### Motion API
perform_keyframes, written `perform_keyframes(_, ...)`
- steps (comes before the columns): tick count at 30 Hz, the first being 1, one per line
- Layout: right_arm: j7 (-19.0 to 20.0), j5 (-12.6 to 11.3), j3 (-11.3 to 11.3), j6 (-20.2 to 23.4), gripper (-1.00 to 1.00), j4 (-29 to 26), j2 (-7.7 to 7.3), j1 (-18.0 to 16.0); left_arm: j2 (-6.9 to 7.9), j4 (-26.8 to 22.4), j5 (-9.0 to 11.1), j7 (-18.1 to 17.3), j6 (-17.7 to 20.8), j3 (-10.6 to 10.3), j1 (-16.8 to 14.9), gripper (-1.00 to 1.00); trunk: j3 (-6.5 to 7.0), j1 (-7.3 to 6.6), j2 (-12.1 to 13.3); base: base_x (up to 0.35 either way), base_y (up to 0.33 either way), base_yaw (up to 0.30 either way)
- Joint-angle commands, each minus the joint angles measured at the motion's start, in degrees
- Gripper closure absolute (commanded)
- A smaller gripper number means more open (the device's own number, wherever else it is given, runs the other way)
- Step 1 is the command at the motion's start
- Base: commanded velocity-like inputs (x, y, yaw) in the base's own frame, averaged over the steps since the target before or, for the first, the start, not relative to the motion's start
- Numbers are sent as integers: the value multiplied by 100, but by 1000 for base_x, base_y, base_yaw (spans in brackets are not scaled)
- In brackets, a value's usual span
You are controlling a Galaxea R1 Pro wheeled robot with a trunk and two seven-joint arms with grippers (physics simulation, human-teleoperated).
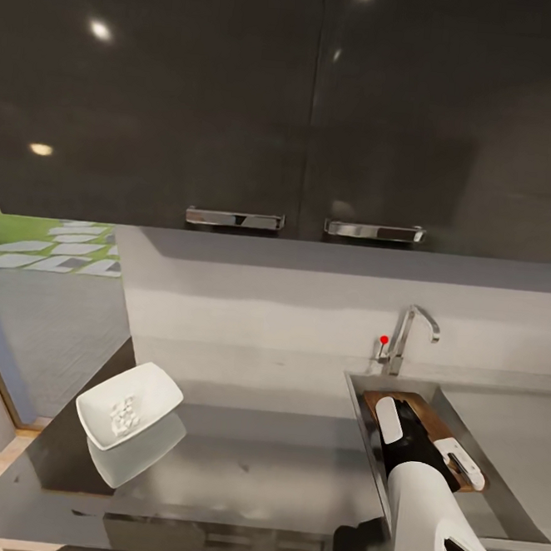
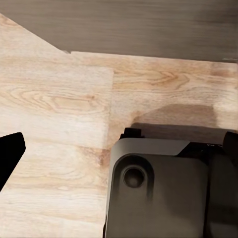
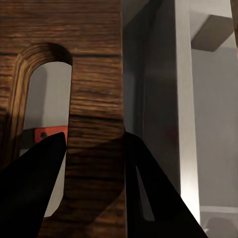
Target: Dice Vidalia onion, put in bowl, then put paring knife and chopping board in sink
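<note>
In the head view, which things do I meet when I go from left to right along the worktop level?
White bowl with diced onion → bare dark countertop → sink with the wooden chopping board in it, under the right arm.

Head view: set high, facing forward and down over the glossy dark grey countertop (image 1: 242,465), steel sink (image 1: 507,496) at lower right.
Left wrist view: aimed down at the pale wood-plank floor (image 2: 54,99).
Right wrist view: pressed close against the brown wooden chopping board (image 3: 94,74).
Shared: that board, head view lower right (image 1: 430,418).
</note>
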Motion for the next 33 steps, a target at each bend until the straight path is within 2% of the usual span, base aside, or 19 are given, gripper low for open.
perform_keyframes(1,-15,2,-13,61,100,-9,4,-2,-6,22,17,6,-32,-34,-6,-100,-6,2,-5,0,0,0)
perform_keyframes(10,-15,2,-5,60,100,-7,12,-2,-6,22,17,6,-32,-34,-6,-100,-35,2,-5,0,0,0)
perform_keyframes(33,-14,2,-5,53,100,0,31,-2,-6,22,17,6,-32,-34,-6,-100,-235,2,-5,0,0,0)
